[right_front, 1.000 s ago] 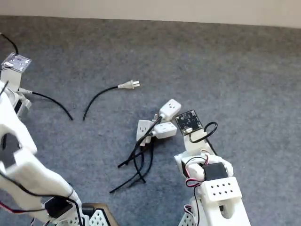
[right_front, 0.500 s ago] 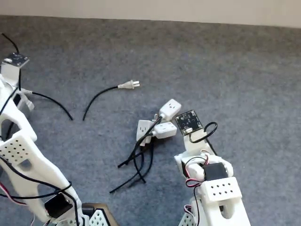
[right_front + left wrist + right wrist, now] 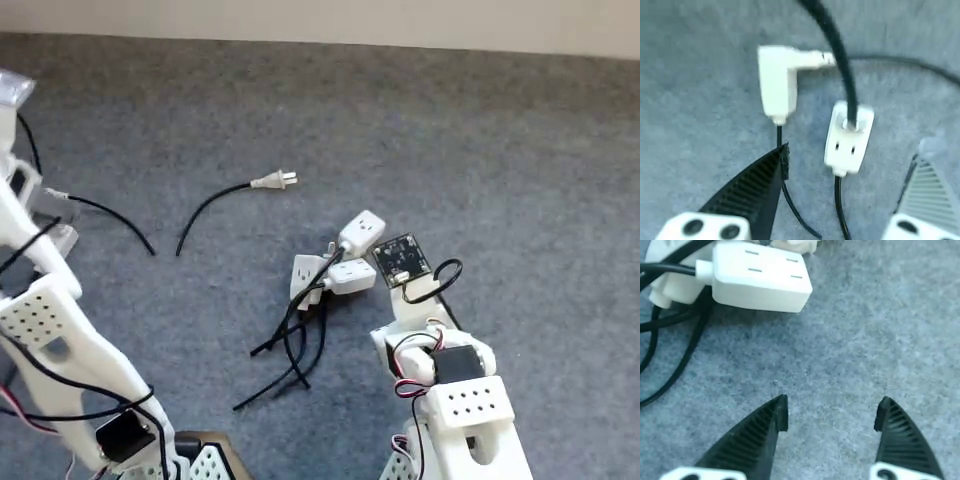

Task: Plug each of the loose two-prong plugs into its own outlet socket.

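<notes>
Found left end effector [image 3: 852,150] spread apart, empty, above a white two-slot socket [image 3: 847,137] and an angled white fitting [image 3: 777,82]. Noted left arm [image 3: 40,300] shifted toward the far edge over the last second, backing off rather than closing; judged one plug newly plugged into the two-slot socket. Found right end effector [image 3: 834,402] likewise apart, unmoved beside the outlet cluster [image 3: 350,277]. Logged loose plug [image 3: 275,181] untouched on carpet [image 3: 500,150]. Could not confirm prongs on the fitting, nor trace cables [image 3: 290,350] through the tangle.

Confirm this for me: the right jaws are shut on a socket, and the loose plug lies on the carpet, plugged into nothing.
Wrong on one count: the right gripper has its jaws open and holds nothing. The socket lies apart from them on the carpet, as the right wrist view shows. The plug does lie on the carpet, plugged into nothing.
</notes>
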`<action>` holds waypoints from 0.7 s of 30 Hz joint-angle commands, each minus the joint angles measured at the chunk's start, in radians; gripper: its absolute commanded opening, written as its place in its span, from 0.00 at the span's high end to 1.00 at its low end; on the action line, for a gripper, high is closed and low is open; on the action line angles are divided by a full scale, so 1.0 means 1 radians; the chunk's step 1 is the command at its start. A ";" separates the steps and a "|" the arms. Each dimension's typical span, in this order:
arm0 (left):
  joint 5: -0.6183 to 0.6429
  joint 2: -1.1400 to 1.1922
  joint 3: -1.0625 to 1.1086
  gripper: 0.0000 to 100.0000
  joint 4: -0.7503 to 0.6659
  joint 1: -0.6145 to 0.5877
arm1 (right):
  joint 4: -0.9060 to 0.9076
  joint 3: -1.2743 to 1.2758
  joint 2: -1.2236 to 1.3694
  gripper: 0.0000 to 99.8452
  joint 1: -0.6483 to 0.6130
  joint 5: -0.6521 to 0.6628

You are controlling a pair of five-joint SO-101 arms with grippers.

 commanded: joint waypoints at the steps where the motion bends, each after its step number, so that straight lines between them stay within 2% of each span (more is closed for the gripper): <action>1: 0.081 -0.021 -0.205 0.63 0.006 0.127 | -0.018 -0.004 -0.018 0.73 -0.010 -0.011; 7: 0.229 -0.025 -0.483 0.63 0.008 0.318 | -0.033 -0.005 -0.018 0.73 0.001 -0.015; 13: 0.287 -0.099 -0.429 0.63 0.021 0.559 | -0.039 -0.028 -0.021 0.73 0.199 -0.087; 21: 0.301 -0.093 -0.159 0.63 0.023 0.889 | -0.035 -0.077 -0.021 0.73 0.344 -0.086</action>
